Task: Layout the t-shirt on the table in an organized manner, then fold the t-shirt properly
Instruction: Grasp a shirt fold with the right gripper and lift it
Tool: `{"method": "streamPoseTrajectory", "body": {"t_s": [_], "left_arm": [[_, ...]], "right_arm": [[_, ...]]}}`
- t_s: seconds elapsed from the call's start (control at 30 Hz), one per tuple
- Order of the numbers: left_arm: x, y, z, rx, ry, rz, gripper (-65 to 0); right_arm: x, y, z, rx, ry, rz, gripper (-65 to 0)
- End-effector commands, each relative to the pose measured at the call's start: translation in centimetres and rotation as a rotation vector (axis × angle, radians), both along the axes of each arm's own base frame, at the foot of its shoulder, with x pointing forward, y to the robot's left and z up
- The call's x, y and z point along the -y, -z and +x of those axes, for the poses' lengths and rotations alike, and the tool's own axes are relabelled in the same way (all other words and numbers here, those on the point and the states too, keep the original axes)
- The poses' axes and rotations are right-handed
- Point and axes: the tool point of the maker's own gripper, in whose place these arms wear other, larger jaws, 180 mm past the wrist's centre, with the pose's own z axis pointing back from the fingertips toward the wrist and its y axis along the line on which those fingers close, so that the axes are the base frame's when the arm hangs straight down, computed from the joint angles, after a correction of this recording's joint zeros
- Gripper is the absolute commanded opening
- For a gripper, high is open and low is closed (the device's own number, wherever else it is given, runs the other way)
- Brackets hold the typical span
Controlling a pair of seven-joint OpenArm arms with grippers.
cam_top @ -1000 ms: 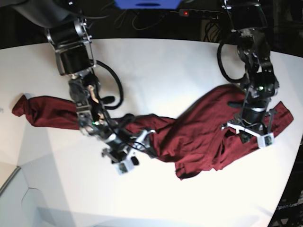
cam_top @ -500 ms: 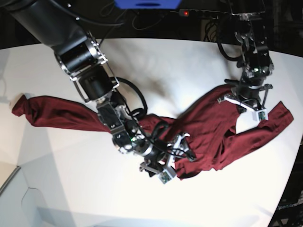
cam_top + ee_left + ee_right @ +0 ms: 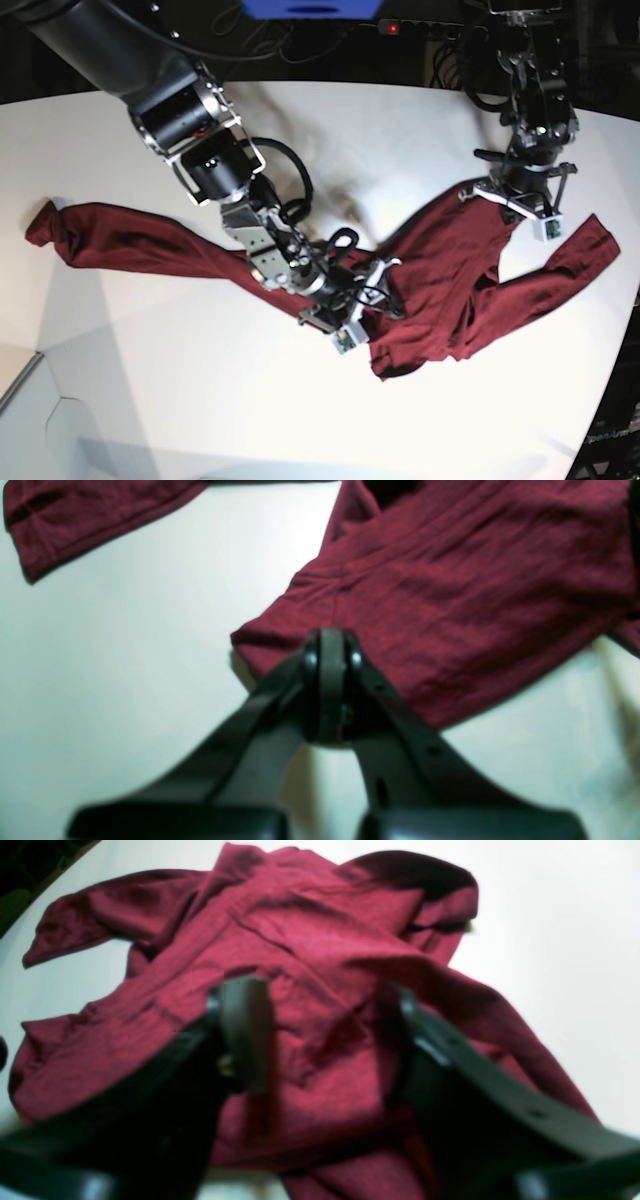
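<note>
A plain, unprinted dark maroon t-shirt (image 3: pixel 440 290) sprawls across a smooth white surface (image 3: pixel 150 400), flanked by black robot arms beneath a blue object (image 3: pixel 310 8).

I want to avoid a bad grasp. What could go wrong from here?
1. The shirt lies bunched, so the open right fingers may pinch several layers at once.
2. One sleeve trails far across the table; pulling may twist it.
3. The shut left fingers hold nothing.
</note>
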Motion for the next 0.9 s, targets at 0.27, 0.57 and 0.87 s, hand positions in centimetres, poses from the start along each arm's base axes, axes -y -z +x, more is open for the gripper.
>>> {"method": "streamPoseTrajectory", "body": {"t_s": [0.27,0.57,0.87], "left_arm": [[-0.4,-0.8,0.2,0.031,0.002,0.019,-65.0],[-1.1,-3.1,0.6,0.091,-0.022,0.028,-65.0],[-2.2,-4.3,0.9,0.121,-0.045,0.045,-65.0]], "right_arm": [[-1.2,-2.9,1.2,0.060,-0.006,0.046,-61.9],[2.1,-9.5,2.5,0.208,0.057,0.121,-63.9],[6.0,-14.5,2.6,0.268,0.142,0.144,-61.9]]}}
